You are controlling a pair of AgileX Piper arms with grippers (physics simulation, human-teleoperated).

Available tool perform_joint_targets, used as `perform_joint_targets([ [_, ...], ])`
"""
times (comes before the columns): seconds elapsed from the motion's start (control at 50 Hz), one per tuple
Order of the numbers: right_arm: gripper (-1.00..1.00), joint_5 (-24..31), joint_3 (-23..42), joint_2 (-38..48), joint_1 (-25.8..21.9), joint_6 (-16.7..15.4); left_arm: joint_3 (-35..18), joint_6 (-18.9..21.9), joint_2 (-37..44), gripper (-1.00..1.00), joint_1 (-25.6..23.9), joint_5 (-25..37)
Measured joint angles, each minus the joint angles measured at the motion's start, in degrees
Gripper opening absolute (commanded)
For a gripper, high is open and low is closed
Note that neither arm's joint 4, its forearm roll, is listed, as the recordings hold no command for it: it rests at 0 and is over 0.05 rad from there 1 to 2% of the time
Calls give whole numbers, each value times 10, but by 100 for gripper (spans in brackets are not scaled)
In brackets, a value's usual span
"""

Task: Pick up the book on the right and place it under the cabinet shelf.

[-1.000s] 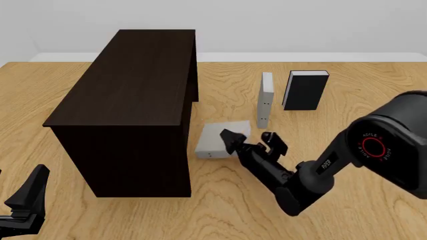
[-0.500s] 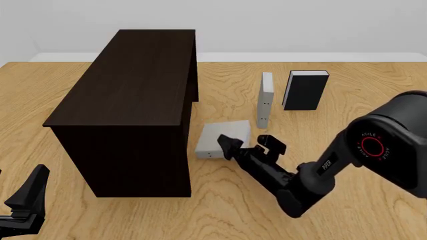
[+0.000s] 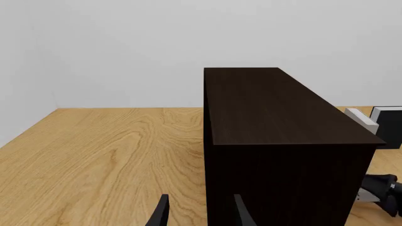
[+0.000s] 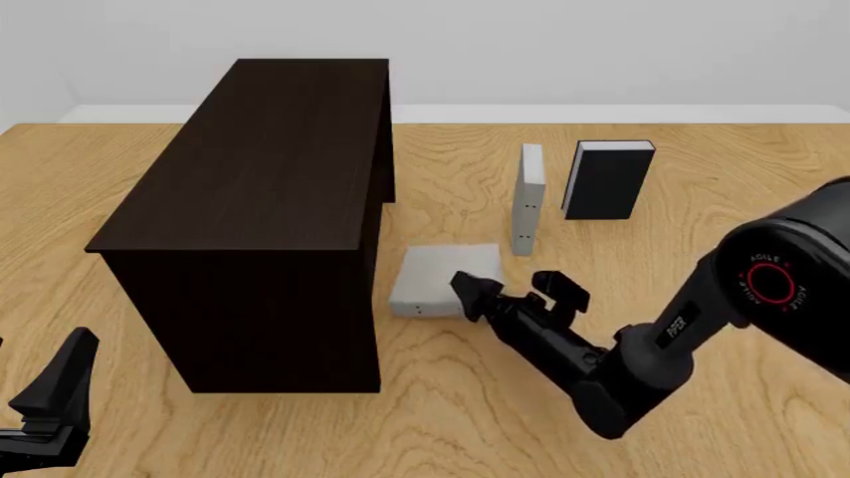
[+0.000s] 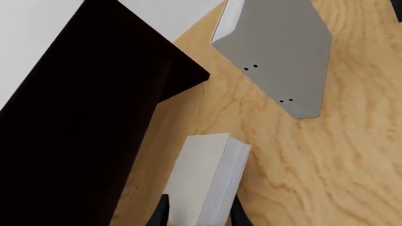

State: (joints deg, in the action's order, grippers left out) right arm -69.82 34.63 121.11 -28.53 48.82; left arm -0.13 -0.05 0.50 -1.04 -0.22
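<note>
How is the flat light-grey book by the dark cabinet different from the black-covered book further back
The flat light-grey square book lies on the wooden table beside the dark-brown cabinet; the black-covered book stands upright, farther from it. Their covers differ: light grey against black. The right gripper is at the grey book; no gripper is near the black one. Both show white page edges.

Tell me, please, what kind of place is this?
Most likely a simulated tabletop test scene, not a real room: a plain wooden table, blank pale walls, and only a dark cabinet, three books, for example the grey book, and two robot arms.
</note>
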Motion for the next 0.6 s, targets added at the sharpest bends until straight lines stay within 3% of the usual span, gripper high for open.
perform_joint_targets([
  [0.32, 100, 26, -32, -29, 34, 23, 0, 0, 0, 100, 0, 0],
  [0.38, 100, 40, -41, -37, 44, -2, 0, 0, 0, 100, 0, 0],
  [0.6, 100, 133, -66, -85, 90, -161, 0, 0, 0, 100, 0, 0],
])
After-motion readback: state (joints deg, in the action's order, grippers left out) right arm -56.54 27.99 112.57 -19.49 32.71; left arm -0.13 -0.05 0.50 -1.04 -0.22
